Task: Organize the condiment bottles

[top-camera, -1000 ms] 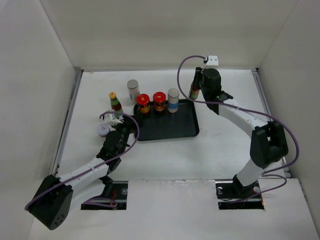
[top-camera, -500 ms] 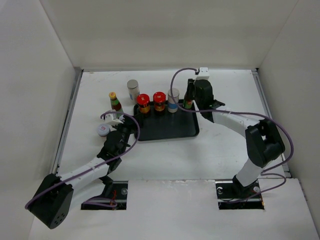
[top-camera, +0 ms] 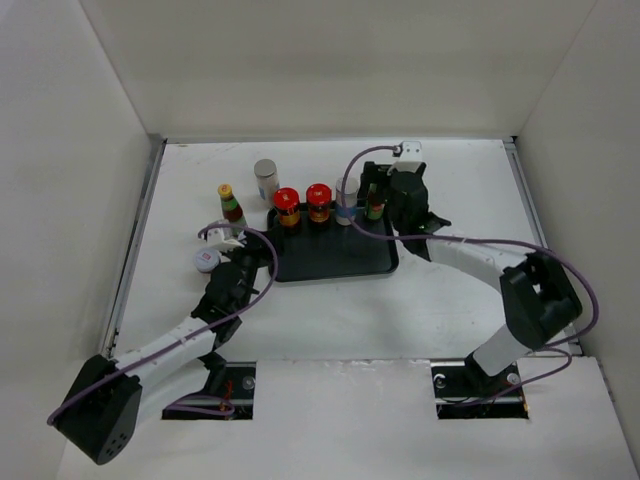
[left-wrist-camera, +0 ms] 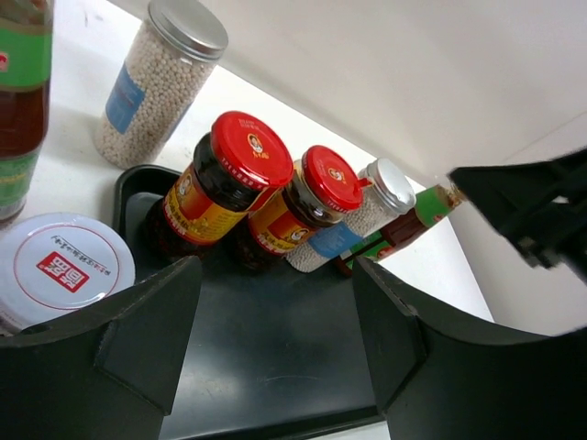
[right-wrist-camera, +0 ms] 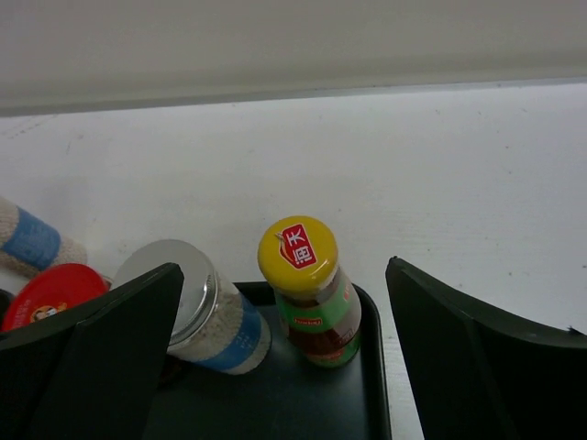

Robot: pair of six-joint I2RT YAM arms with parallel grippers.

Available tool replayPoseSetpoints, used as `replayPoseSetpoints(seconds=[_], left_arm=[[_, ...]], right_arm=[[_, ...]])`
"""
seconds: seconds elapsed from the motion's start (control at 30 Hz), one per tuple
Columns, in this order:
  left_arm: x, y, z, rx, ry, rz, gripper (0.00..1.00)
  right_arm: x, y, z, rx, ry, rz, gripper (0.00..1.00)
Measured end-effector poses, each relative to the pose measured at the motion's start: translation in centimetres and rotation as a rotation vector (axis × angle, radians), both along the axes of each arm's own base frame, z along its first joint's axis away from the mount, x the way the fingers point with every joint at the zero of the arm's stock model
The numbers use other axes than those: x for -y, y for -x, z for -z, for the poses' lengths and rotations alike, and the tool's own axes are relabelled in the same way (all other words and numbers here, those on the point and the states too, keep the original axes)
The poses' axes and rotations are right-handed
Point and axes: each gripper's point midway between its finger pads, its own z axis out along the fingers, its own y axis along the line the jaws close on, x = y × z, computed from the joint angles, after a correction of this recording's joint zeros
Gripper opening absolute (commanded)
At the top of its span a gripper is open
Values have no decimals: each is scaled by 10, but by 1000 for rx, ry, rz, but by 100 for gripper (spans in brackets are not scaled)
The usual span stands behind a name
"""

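Bottle (right-wrist-camera: 307,291) in the tray's (top-camera: 335,257) far right corner, beside the shaker (right-wrist-camera: 206,316).
The right gripper (right-wrist-camera: 282,268) is spread clear of it and should be raised straight, so the shaker is not tipped; the left gripper (left-wrist-camera: 275,266) is open too.

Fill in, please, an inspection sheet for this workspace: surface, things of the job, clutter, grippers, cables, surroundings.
Surface: white table with a black tray on it.
Job's things: standing along the tray's far edge are two red-lidded jars, a grey-capped shaker and a yellow-capped sauce bottle. Off the tray are a second shaker, a second sauce bottle and a pale-lidded jar.
Clutter: nothing seen.
Grippers: left gripper open, empty. Right gripper open, fingers either side of the yellow-capped sauce bottle, not touching it.
Cables: purple cables along both arms, one looping over the tray's far right.
Surroundings: white walls on three sides.
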Motion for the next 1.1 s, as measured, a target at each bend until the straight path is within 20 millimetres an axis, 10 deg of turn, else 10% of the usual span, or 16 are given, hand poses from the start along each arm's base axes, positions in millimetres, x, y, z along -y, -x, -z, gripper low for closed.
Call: replayPoseSetpoints(seconds=[0.13,0.27,0.37,0.47,0.63,1.1], left_arm=[[-6,2,-19,11,-8,-31,64],[-12,0,-60,5,-18,-83,64],[-24,-4,-82,-23,-44,-150,69],[-48,-10,-81,-76,-96,-249,77],[-78,-34,-68,-200,-250,-382,84],[-108,-96,-18,-413,-457,-444,69]], right_arm=[[10,29,-46,84,-66,-1,98],[23,63,-84,166,-173,-10,42],[32,81,-76,158,-247,-3,29],[35,90,-43,88,-262,5,36],[26,106,4,-24,-260,-22,78],[1,109,32,-88,-277,-85,81]])
